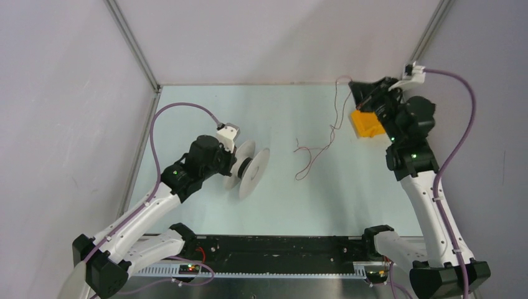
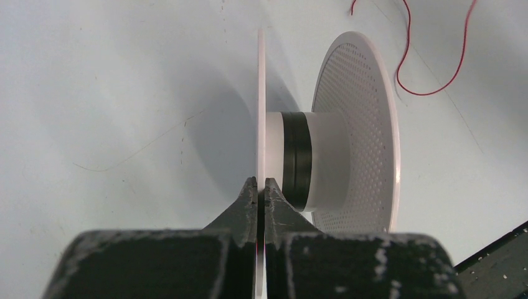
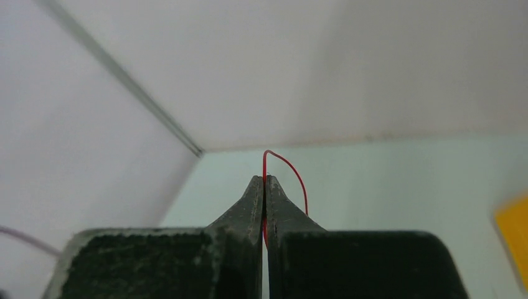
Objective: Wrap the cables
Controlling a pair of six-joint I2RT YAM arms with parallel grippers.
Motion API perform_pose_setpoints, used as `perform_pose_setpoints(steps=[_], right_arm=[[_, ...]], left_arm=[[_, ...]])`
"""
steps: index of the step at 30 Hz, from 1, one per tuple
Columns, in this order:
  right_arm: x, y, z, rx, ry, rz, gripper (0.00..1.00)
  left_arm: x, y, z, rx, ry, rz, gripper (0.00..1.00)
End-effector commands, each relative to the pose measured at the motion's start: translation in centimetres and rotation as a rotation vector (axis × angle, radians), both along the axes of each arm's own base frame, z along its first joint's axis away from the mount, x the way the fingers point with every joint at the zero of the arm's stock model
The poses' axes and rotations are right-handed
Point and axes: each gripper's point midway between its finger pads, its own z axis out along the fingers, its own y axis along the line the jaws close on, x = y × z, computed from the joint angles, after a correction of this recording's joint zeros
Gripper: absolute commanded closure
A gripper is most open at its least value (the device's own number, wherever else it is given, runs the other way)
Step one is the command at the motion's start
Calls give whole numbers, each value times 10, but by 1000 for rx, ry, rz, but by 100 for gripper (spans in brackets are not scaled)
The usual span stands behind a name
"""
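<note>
The left gripper [image 2: 261,185] is clamping the spool [image 2: 356,124]; beyond the spool, the right gripper [image 3: 265,182] is pinching the cable [image 3: 264,162], which needs steady tension.

Red cables [image 3: 264,163], white dot-perforated spool [image 2: 361,124], black hub band [image 2: 297,156], orange block [image 1: 366,123], mint table [image 1: 280,112]

— What sort of place is this?
— A robotics lab, by the look of it, and this is a boxed-in test cell. A white left arm [image 1: 140,215] and right arm [image 1: 429,205] are bolted at the near edge of a pale bench [image 1: 299,205].
— What else shows it?
— Plain pale walls [image 1: 274,37] close off the left, right and far sides, joined by bare metal frame posts [image 1: 136,47]. Thick lilac leads [image 1: 180,104] trail along the arms. A black rail [image 1: 280,246] and a slotted cable duct [image 1: 268,270] lie between the bases.
</note>
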Motion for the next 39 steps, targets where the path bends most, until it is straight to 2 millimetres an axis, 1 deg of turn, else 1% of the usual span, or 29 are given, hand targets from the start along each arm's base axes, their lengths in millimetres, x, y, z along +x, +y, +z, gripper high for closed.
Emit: perform_pose_setpoints(steps=[1, 2, 3, 4, 5, 6, 7, 8, 9, 10, 11, 12, 14, 17, 20, 22, 23, 24, 27, 28, 29, 30, 31, 32, 33, 35, 37, 38, 39], right_arm=[[12, -61, -102, -61, 300, -321, 100], [11, -90, -132, -74, 387, -450, 100], [8, -103, -143, -67, 416, -505, 100], [4, -123, -167, -70, 476, -577, 99], [0, -133, -174, -55, 487, -603, 98], [-3, -143, -190, -50, 519, -619, 93], [-4, -145, -196, -44, 529, -612, 89], [-6, -146, -207, -50, 554, -606, 80], [-5, -145, -212, -62, 570, -595, 77], [-6, -145, -217, -73, 587, -589, 70], [-6, -145, -221, -86, 597, -584, 67], [-7, -145, -223, -94, 605, -582, 62], [-7, -142, -223, -107, 605, -567, 55], [-7, -129, -224, -133, 602, -509, 50], [-3, -117, -231, -171, 613, -476, 48], [1, -96, -240, -208, 629, -418, 48], [2, -82, -243, -229, 632, -372, 48], [6, -75, -252, -256, 651, -348, 48], [10, -31, -272, -317, 675, -157, 49], [9, -14, -285, -339, 705, -68, 50], [9, -8, -289, -345, 723, -37, 51], [9, 1, -303, -352, 770, 5, 51], [10, 4, -317, -361, 823, 21, 52], [9, 8, -323, -359, 851, 38, 53], [10, 11, -335, -368, 894, 49, 55], [11, 22, -349, -383, 923, 92, 57], [10, 39, -360, -422, 919, 162, 58], [7, 52, -362, -441, 908, 211, 57], [9, 57, -365, -472, 884, 241, 56]], left_arm=[[7, -9, 26, -57, -93, -24, 100], [8, -9, 27, -58, -94, -24, 100], [7, -10, 26, -57, -93, -25, 100], [7, -10, 26, -57, -92, -26, 100], [7, -10, 25, -56, -88, -27, 100], [7, -11, 26, -59, -88, -29, 100], [7, -11, 25, -60, -87, -30, 100], [7, -11, 25, -61, -85, -31, 100], [7, -12, 25, -61, -83, -32, 100], [7, -12, 25, -60, -83, -32, 100], [7, -12, 24, -58, -82, -32, 100], [7, -12, 24, -57, -83, -31, 100], [8, -11, 23, -54, -81, -29, 100], [8, -11, 21, -50, -78, -30, 100], [8, -11, 22, -51, -79, -29, 100], [8, -12, 22, -52, -78, -30, 100], [8, -11, 22, -52, -79, -28, 100], [8, -11, 22, -52, -78, -29, 100], [8, -12, 22, -53, -77, -29, 99], [8, -12, 21, -52, -76, -30, 98], [8, -12, 22, -53, -77, -30, 97], [8, -12, 21, -53, -75, -29, 96], [8, -12, 21, -53, -74, -29, 95], [8, -12, 20, -52, -72, -29, 94], [8, -12, 21, -53, -73, -28, 94], [8, -12, 21, -54, -72, -29, 93], [8, -13, 20, -54, -69, -30, 92], [8, -13, 20, -54, -67, -30, 92], [8, -13, 19, -54, -66, -30, 91]])
